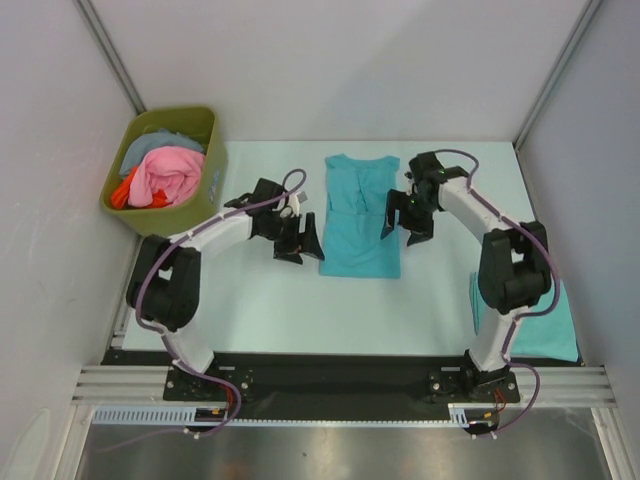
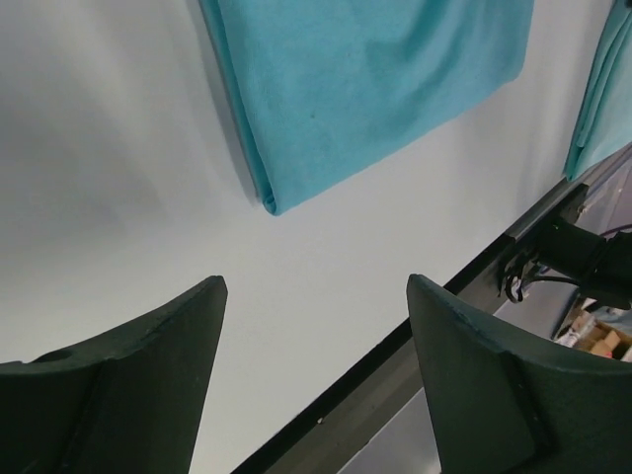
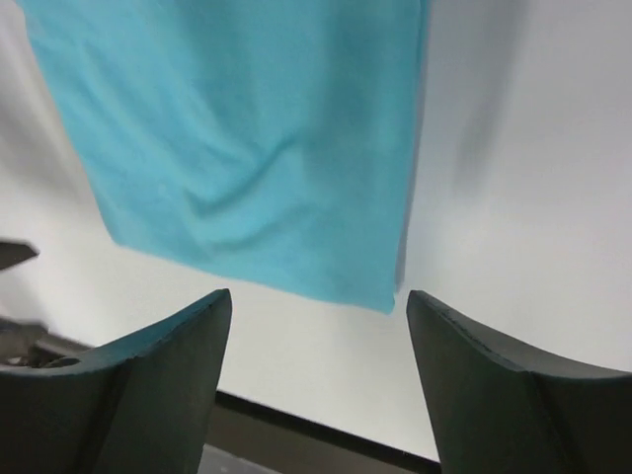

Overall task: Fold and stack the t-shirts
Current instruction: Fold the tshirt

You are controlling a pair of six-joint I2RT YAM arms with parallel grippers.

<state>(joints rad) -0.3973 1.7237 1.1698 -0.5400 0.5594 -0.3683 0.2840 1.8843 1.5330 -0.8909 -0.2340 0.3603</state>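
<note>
Step judged in hand: lengthwise fold done, crosswise fold not yet made.

- T-shirt (image 1: 360,225) is laid flat mid-table (image 1: 270,300) as a narrow strip with the sides turned in. Neck end is far, hem end is near. A few soft creases are noted around the chest; the long edges run fairly straight.
- Left gripper (image 1: 300,240) is placed just beside the shirt's left edge, right gripper (image 1: 400,218) at its right edge. In both wrist views the jaws are seen spread wide with nothing between them, and bare table and the shirt's near corners lie beyond.
- A second teal shirt (image 1: 555,325), already folded, is seen near the right arm's base. A green bin (image 1: 210,150) of mixed clothes is seen at the far left.

Next move, as judged: one end's two corners should be pinched together and carried over to the other end. The thin fabric is likely to slip or drag the under-layers.
</note>
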